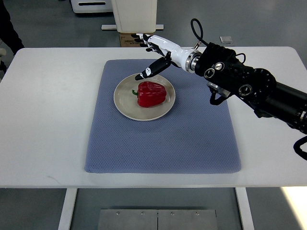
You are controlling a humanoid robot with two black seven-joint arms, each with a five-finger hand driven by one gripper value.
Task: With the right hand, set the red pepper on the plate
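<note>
Red pepper (152,94): it is seen lying on its side on the plate, slightly right of the plate's middle, with the short green stem pointed left; nothing is touching it.
Plate (123,102): a round beige plate is set on the far half of the mat, and its middle is covered by the pepper.
Mat (163,143): a blue-grey textured mat is spread over the middle of the table, its near part bare.
Table (43,120): a white tabletop is shown, with the left and right ends cut off by the picture's edges.
Right hand (154,53): it is held above the far edge of the plate, just beyond the pepper; the fingers are spread apart and nothing is gripped. One dark-tipped finger is pointed down and left toward the plate's far rim, but whether the rim is touched cannot be told.
Right arm (249,88): a black, jointed arm is brought in from the right edge, where its upper part is cut off.
Background: a pale cabinet and a cardboard box are partly visible beyond the table's far edge, the box largely hidden by the hand.
</note>
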